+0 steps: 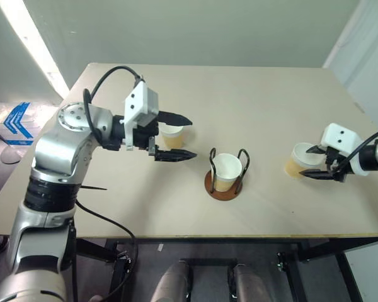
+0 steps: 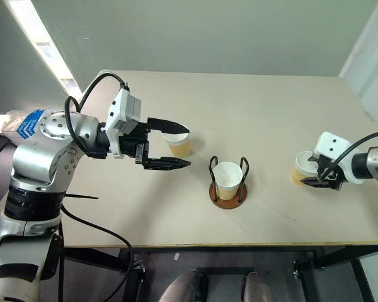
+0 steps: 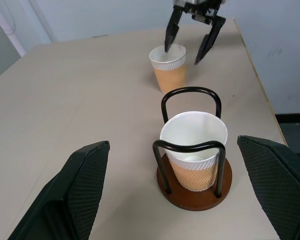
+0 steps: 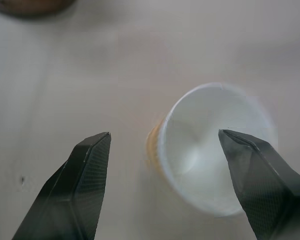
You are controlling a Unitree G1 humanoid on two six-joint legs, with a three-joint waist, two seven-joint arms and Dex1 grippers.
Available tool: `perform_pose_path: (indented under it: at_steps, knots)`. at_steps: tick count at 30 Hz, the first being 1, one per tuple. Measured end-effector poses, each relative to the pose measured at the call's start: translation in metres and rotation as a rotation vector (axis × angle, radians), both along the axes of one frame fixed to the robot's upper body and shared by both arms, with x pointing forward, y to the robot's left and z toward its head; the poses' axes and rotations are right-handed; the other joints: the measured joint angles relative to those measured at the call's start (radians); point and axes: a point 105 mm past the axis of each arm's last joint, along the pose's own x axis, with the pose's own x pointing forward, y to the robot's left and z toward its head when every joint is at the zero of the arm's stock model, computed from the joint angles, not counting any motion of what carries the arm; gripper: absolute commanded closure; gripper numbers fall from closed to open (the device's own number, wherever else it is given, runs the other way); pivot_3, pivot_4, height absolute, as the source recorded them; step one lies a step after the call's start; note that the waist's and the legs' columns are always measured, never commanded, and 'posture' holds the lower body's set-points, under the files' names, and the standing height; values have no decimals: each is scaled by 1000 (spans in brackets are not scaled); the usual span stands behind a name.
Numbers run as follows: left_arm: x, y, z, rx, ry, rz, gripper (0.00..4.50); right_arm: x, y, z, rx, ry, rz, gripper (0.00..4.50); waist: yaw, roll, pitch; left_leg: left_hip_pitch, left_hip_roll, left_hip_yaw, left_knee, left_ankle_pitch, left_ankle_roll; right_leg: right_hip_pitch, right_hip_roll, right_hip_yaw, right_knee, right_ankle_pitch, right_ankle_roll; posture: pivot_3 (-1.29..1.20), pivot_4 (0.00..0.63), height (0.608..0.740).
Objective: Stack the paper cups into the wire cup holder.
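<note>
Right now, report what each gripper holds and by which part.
Nothing is held. The left gripper is open beside one paper cup; the right gripper is open around another cup, not closed on it.

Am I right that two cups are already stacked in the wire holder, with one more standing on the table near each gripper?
Not quite. The wire cup holder holds one cup, as the left wrist view shows. The rest is right: one cup stands by the left gripper and another by the right gripper.

Paper cups: ribbed matt paper. Wire cup holder: glossy black wire, smooth brown base. Surface: matt beige.
</note>
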Motion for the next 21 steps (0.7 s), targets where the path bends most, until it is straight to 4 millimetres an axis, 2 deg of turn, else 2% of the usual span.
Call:
perform_pose_path:
  at_steps: [3,6,13,15,18,21]
  knots:
    - [-3,1,-2,-3,4,-3,20,3,-4,-10,-25,28,3,849,-3,0,0,0,0,-1,-1,0,1,0,0,0,0,1,-2,0,150,740]
    - [-4,2,-2,0,7,-2,0,7,-3,-16,-36,38,10,1469,-4,0,0,1,0,-1,-1,0,2,0,0,0,1,1,-3,0,150,740]
    - [-6,4,-5,4,12,-7,0,15,-1,-15,-54,21,29,3946,-7,0,0,2,0,-1,-2,0,2,0,0,-1,1,1,-6,0,150,740]
    - [-5,5,-5,3,8,-10,0,15,-1,-16,-59,24,29,4438,-7,0,0,2,0,-1,-3,0,2,0,0,-1,1,1,-7,0,150,740]
    - [-6,6,-6,3,16,-20,0,13,1,-14,-60,30,47,4438,-7,0,0,2,0,-1,-3,-1,1,0,0,-1,1,1,-7,0,150,740]
    - [-11,15,-10,-13,52,-25,0,4,6,8,-66,6,91,4438,-8,2,1,1,0,-1,-6,-1,-2,-2,0,-1,1,-1,-10,0,150,740]
